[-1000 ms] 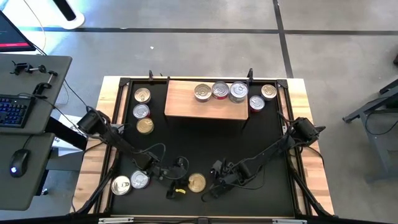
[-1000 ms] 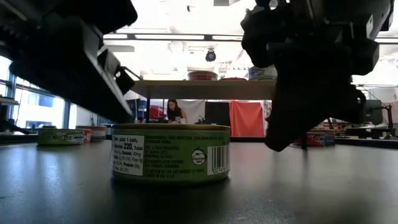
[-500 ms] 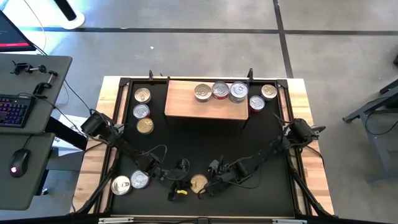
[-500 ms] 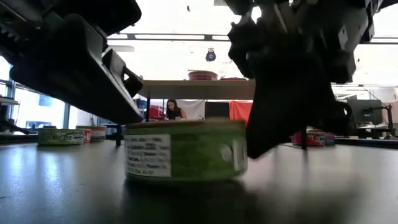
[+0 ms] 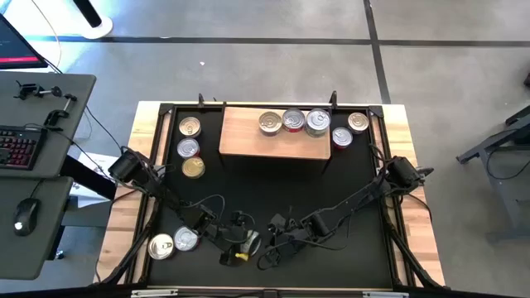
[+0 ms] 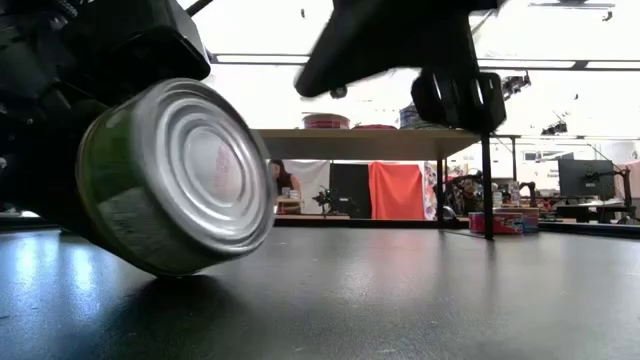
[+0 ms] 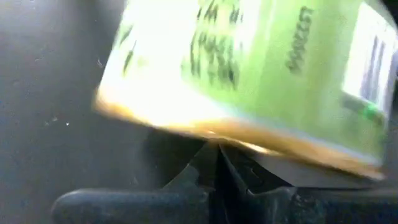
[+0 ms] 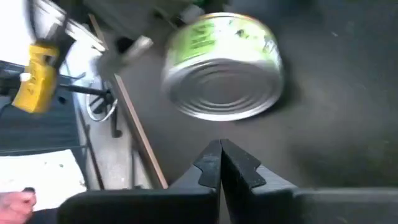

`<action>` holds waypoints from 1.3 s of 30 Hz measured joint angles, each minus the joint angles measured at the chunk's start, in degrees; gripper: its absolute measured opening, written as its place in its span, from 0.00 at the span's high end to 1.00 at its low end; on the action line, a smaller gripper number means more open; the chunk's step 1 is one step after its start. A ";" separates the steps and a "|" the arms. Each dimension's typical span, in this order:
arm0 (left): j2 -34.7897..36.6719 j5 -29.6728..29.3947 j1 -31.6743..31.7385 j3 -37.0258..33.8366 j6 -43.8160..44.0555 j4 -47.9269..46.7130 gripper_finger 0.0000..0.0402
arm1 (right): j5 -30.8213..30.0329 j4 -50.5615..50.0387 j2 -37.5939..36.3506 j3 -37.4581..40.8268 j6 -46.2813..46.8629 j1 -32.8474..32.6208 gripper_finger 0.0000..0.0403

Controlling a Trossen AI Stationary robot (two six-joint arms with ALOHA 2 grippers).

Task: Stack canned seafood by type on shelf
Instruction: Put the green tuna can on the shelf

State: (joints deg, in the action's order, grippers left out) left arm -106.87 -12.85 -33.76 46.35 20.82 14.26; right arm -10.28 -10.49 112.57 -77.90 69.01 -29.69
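Blurred green can (image 7: pixel 249 81), label text unreadable

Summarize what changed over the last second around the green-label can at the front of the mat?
The green-label can went from flat on the black mat to tipped on its edge, silver bottom facing the low camera. The shut right gripper slid left toward the left gripper, pushing it over. Whether the left gripper holds it is unclear. Cans on the shelf and mat stayed put.

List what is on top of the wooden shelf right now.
Three cans stand in a row along the back right of the shelf, touching: silver, red-rimmed, silver lids. The left part is bare wood. Their side labels are hidden from above.
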 joint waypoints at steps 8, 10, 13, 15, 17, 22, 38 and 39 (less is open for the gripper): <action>4.96 2.20 -0.32 0.11 5.48 -13.10 1.00 | 1.35 -8.99 -0.61 -6.90 -10.01 0.81 1.00; 6.95 1.29 -0.81 0.00 5.65 -17.61 1.00 | 1.49 -12.96 -0.69 -9.72 -13.35 1.13 1.00; 9.73 -1.04 -1.41 -0.09 7.05 -22.79 1.00 | 1.80 -16.81 -0.70 -12.84 -17.88 1.92 1.00; 11.52 -2.69 -1.90 -0.06 8.88 -25.40 1.00 | 1.95 -18.18 -0.70 -14.85 -19.26 2.90 1.00; 12.88 -4.70 -2.83 -0.02 10.86 -27.83 1.00 | 3.25 -19.46 -0.70 -16.41 -21.14 4.02 0.97; 15.22 -8.60 -5.56 -0.02 16.26 -28.04 1.00 | 6.14 -23.11 -0.70 -17.63 -27.84 5.74 0.76; 15.30 -18.39 -7.35 0.09 13.56 -11.53 1.00 | 3.91 -25.98 -0.04 -4.69 -31.29 6.64 0.50; 15.28 -18.39 -6.57 0.09 12.01 -10.82 1.00 | 3.89 -24.61 -0.04 -2.36 -29.95 6.78 0.59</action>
State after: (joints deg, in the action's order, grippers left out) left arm -91.59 -31.24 -40.33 46.44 32.83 3.44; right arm -6.39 -35.10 112.53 -80.27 39.05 -22.90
